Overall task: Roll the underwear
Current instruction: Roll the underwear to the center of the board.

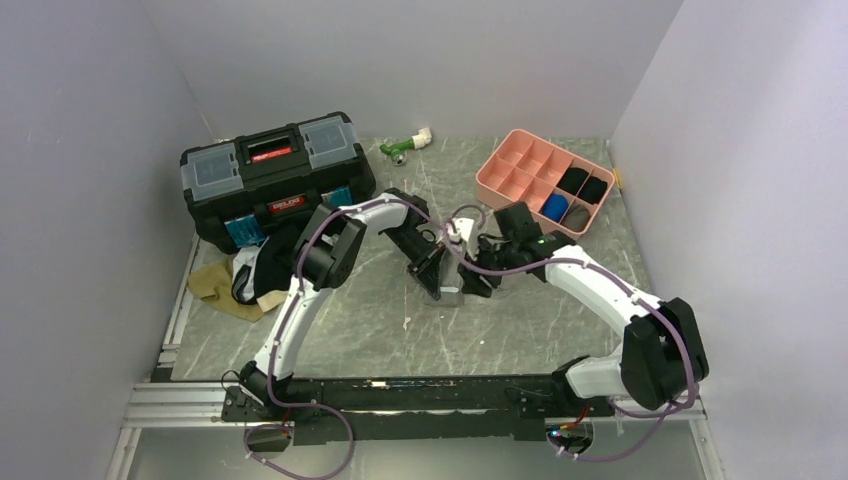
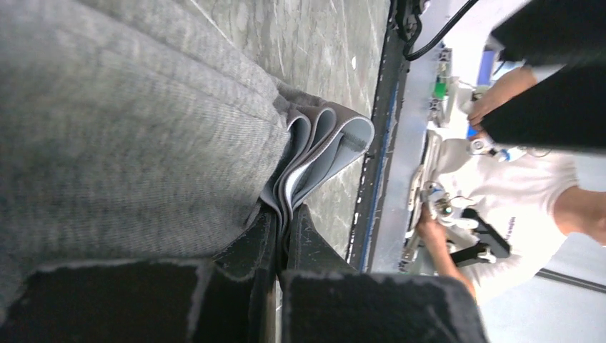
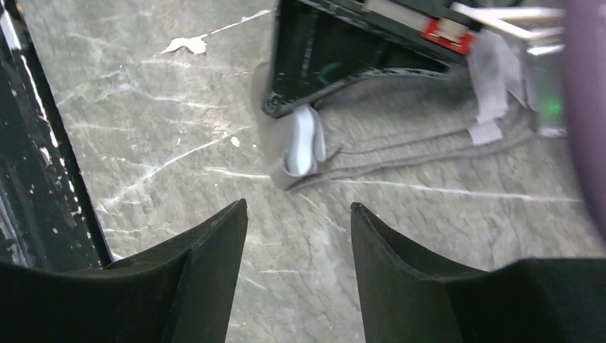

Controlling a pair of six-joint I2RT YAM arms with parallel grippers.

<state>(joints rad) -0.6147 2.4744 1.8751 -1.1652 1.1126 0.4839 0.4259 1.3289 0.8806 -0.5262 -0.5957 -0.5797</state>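
Note:
A grey underwear (image 2: 136, 128) lies on the marble table at the centre; it also shows in the top view (image 1: 450, 293) and in the right wrist view (image 3: 407, 136). My left gripper (image 2: 284, 214) is shut on its folded, layered edge (image 2: 321, 143), which is light grey inside. In the top view the left gripper (image 1: 430, 268) sits over the cloth. My right gripper (image 3: 299, 211) is open and empty, well above bare table, a short way from the folded edge (image 3: 301, 143). In the top view the right gripper (image 1: 478, 272) is right beside the left one.
A pile of olive-tan, white and black underwear (image 1: 240, 280) lies at the left by a black toolbox (image 1: 275, 175). A pink compartment tray (image 1: 520, 165) at the back right holds rolled black, blue and grey pieces. A green and white object (image 1: 405, 145) lies at the back.

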